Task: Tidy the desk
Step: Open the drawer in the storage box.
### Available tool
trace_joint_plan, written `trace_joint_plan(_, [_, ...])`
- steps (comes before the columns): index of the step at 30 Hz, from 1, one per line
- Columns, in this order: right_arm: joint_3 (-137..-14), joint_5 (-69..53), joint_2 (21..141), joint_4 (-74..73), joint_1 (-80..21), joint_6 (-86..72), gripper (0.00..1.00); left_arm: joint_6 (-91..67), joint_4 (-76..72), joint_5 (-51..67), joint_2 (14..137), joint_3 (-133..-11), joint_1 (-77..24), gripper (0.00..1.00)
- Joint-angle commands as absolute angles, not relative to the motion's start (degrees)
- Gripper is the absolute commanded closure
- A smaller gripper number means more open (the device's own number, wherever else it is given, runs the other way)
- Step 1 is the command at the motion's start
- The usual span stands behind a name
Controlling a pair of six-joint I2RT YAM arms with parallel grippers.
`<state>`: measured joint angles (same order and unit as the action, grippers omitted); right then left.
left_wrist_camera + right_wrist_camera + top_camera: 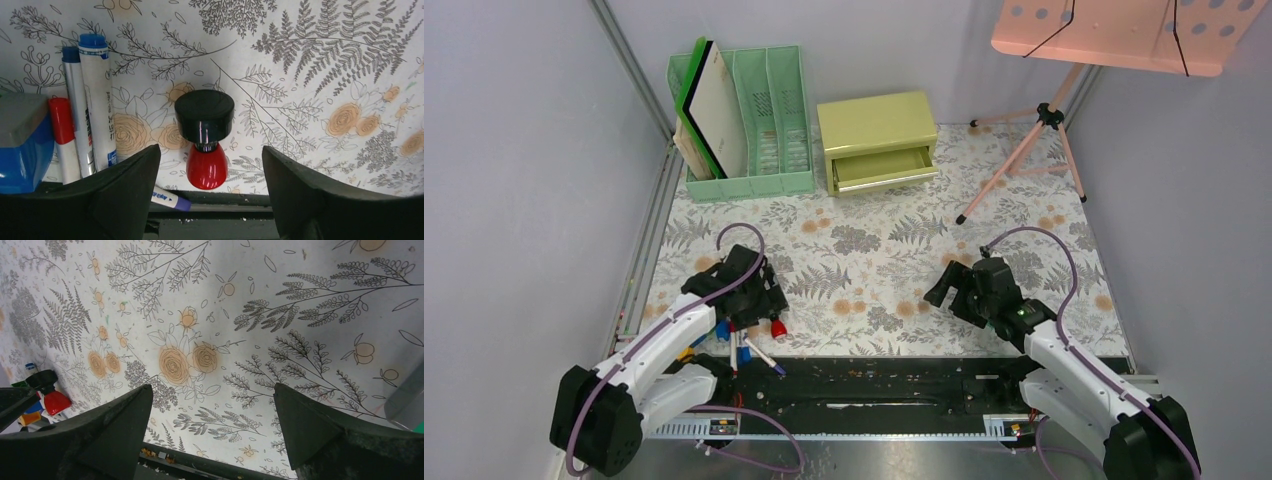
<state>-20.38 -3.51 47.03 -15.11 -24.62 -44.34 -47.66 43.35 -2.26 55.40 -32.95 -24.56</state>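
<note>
The desk (874,250) is a pale top printed with grey ferns and orange flowers. A small red bottle (206,169) with a black cap (204,116) rests near its front left edge. My left gripper (211,152) hovers just over it, open, with the bottle in the gap between the fingers and touching neither. Left of the bottle lie blue-capped markers (95,95), a red-capped one (61,120) and a blue eraser block (22,150). A blue-tipped pen (170,200) pokes over the edge. My right gripper (212,390) is open above bare desk (250,300) at the front right.
A green file rack (774,110) holding folders stands at the back left. Beside it is a yellow-green drawer chest (879,140) with its drawer pulled out. A pink stand's tripod legs (1024,150) reach onto the back right. A black rail (874,385) runs along the near edge.
</note>
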Motion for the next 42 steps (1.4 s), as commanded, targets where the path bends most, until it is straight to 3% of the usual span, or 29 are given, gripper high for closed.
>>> trace_joint_plan(1, [-19.44, -0.67, 46.23, -14.93, -24.52, -43.88, 0.01, -48.32, 37.87, -4.74, 56.63, -31.39, -24.43, 0.26])
trace_joint_plan(16, [-16.27, 1.21, 44.07, -12.43, -24.52, -45.63, 0.02, -49.81, 32.42, -10.16, 69.03, -30.57, -31.25, 0.44])
trace_joint_plan(21, [-16.17, 0.8, 45.41, -11.45, -24.52, -45.57, 0.02, -50.36, 32.55, -10.67, 70.49, -31.1, -32.85, 0.56])
trace_joint_plan(30, [-16.15, 0.93, 45.77, -10.95, -24.53, -45.59, 0.03, -50.78, 32.94, -9.82, 67.52, -32.64, -35.1, 0.77])
trace_joint_plan(42, [-15.79, 1.23, 46.05, -10.62, -24.48, -46.08, 0.02, -53.69, 25.48, 0.5, 51.15, -33.63, -35.22, 0.81])
